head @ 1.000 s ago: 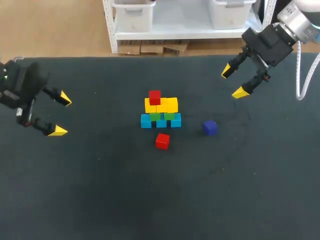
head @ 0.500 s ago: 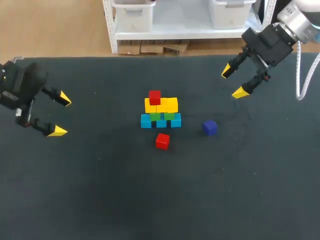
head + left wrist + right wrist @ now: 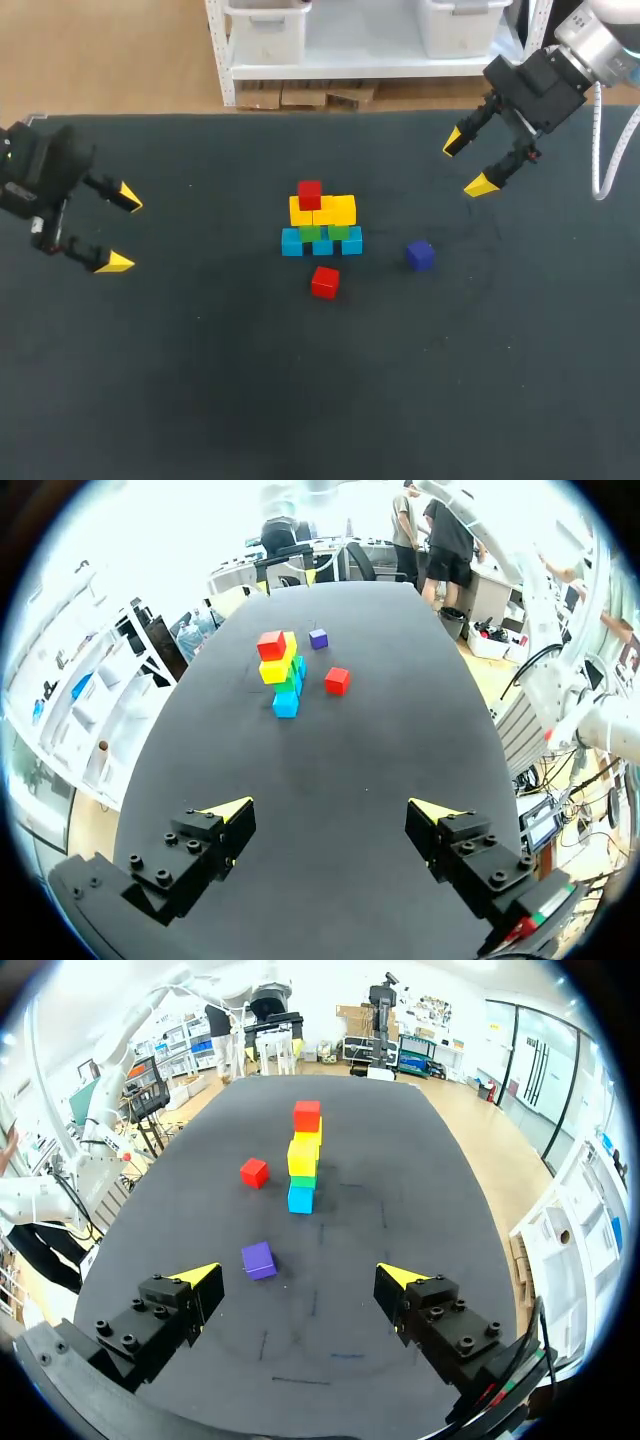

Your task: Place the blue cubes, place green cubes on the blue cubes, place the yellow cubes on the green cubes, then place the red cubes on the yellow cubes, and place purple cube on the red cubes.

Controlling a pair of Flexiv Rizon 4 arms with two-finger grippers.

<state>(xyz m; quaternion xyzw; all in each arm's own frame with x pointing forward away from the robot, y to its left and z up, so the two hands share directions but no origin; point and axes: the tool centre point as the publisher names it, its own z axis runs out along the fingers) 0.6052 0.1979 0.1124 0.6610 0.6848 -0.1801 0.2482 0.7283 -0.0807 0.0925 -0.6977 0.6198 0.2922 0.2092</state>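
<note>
Reach is short on both sides: my left arm (image 3: 40, 172) hovers by the left edge of the desk (image 3: 200, 390) and my right arm (image 3: 535, 85) near its far right corner, fingers aimed toward the middle. My left gripper (image 3: 122, 230) and my right gripper (image 3: 468, 163) both stand spread wide, holding and touching nothing. Mid-desk stands the stack, blue cubes (image 3: 321, 243) at the bottom, green cubes (image 3: 325, 231) on them, yellow cubes (image 3: 335, 210) above and one red cube (image 3: 310, 193) on top, while the second red cube (image 3: 324, 282) lies just toward the near edge and the purple cube (image 3: 420, 255) sits apart toward the right edge.
</note>
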